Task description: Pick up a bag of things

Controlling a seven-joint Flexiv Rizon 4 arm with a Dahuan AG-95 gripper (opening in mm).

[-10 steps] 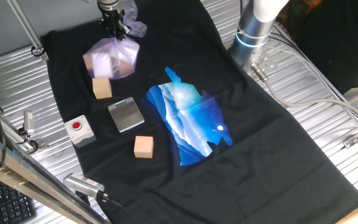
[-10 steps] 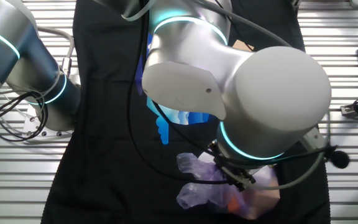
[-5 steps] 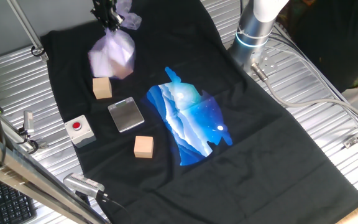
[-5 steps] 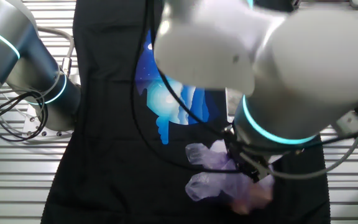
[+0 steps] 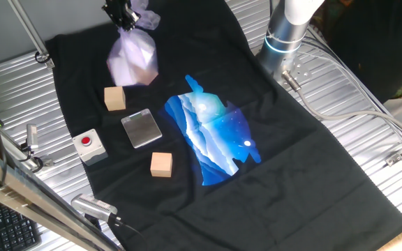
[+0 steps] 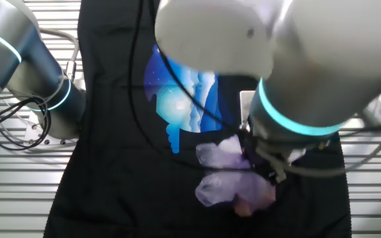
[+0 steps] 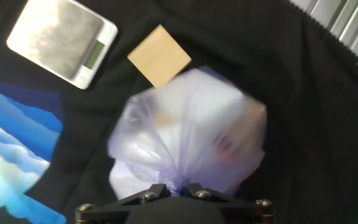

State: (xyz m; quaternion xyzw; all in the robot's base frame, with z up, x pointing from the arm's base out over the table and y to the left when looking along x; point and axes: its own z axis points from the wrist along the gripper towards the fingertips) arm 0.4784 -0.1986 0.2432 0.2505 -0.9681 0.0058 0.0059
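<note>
On the black cloth [image 5: 313, 174], nearest to the camera lies a tan wooden cube [image 5: 161, 164]. Behind it is the flat silvery square plate [image 5: 142, 128], then a second wooden cube [image 5: 115, 98]. Farthest, the translucent pale pink-lavender plastic bag [image 5: 134, 60] hangs above the cloth, beyond the plate. The black two-finger gripper [image 5: 120, 15] has its jaws pinching the bag's knotted top.
</note>
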